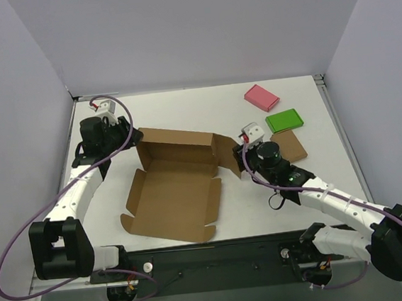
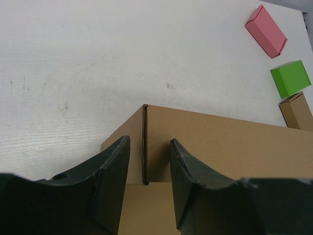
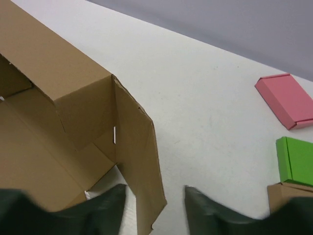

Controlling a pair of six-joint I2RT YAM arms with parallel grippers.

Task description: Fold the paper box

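Paper box point(image 1: 180, 195) half folded: rear wall and side flaps up, lid flat. My left tool point(image 2: 148, 147) straddles the box's corner and right tool point(image 3: 154, 193) its right flap, jaws apart.

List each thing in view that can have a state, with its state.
Paper box: partly folded, rear wall and right flap upright, near panel flat.
Pink box: closed, lying flat.
Green box: closed, lying flat.
Small brown box: closed, lying flat.
Left arm: jaws open, astride the box's corner.
Right arm: jaws open, astride the right flap.
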